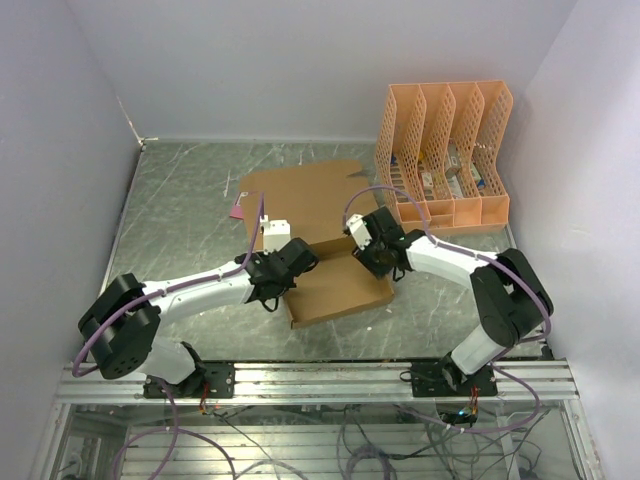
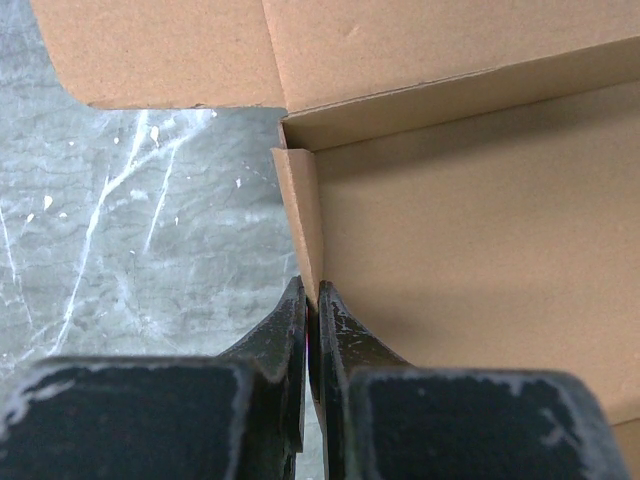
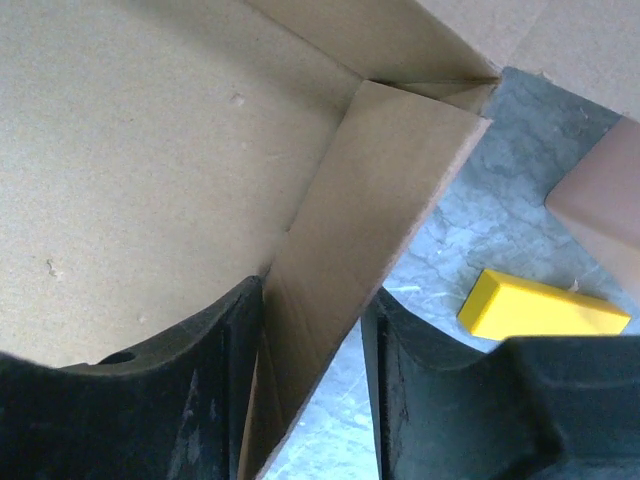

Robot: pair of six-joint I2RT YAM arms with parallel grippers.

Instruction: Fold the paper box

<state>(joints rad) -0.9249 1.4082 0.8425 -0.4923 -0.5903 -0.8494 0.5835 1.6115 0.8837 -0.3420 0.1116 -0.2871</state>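
The left claw (image 2: 312, 298) is clenched on the left wall of the box (image 2: 470, 230). The right claw (image 3: 313, 300) stands released, jaws astride the right wall. The box sits mid-way across the table (image 1: 180, 205), an organizer (image 1: 445, 130) just beyond it.

Orange file organizer (image 1: 478, 213), pink card (image 1: 237, 210), yellow block (image 3: 540, 305)

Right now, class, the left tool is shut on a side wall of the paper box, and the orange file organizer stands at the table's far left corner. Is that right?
No. The orange file organizer stands at the far right corner of the table, not far left; the top external view shows it. The left tool is shut on a side wall of the paper box.
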